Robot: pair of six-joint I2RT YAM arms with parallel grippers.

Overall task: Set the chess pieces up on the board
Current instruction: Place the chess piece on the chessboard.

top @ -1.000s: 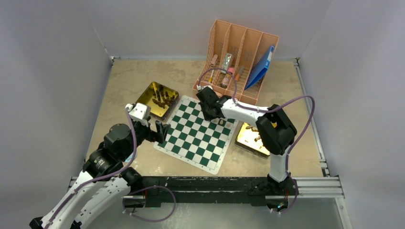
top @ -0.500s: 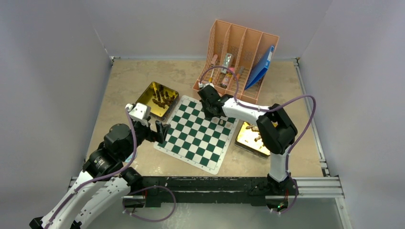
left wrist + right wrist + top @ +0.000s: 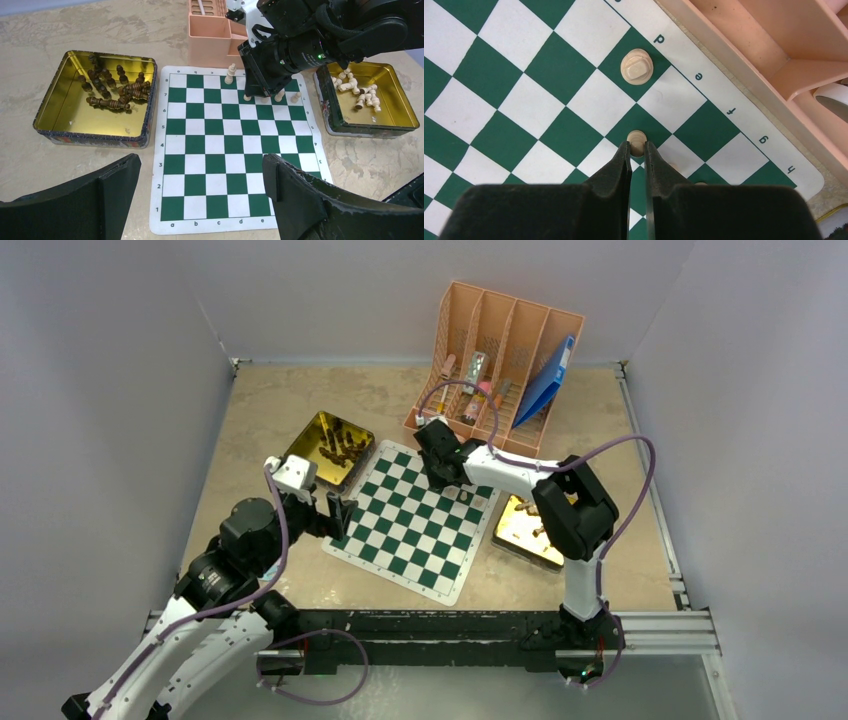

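Board (image 3: 235, 150): a few pale pieces (image 3: 229, 75) are standing along its far edge, where the right gripper (image 3: 638, 150) is pinching a pale pawn (image 3: 637, 136). The left gripper (image 3: 197, 167) is hovering wide at its near edge (holding nothing). Dark pieces (image 3: 112, 87) are lying in a tin beside it, mostly unplaced.

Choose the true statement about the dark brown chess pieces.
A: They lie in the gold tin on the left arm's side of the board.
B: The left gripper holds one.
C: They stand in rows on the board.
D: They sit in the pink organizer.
A: the dark brown pieces lie inside the gold tin beside the board, where only pale pieces stand.
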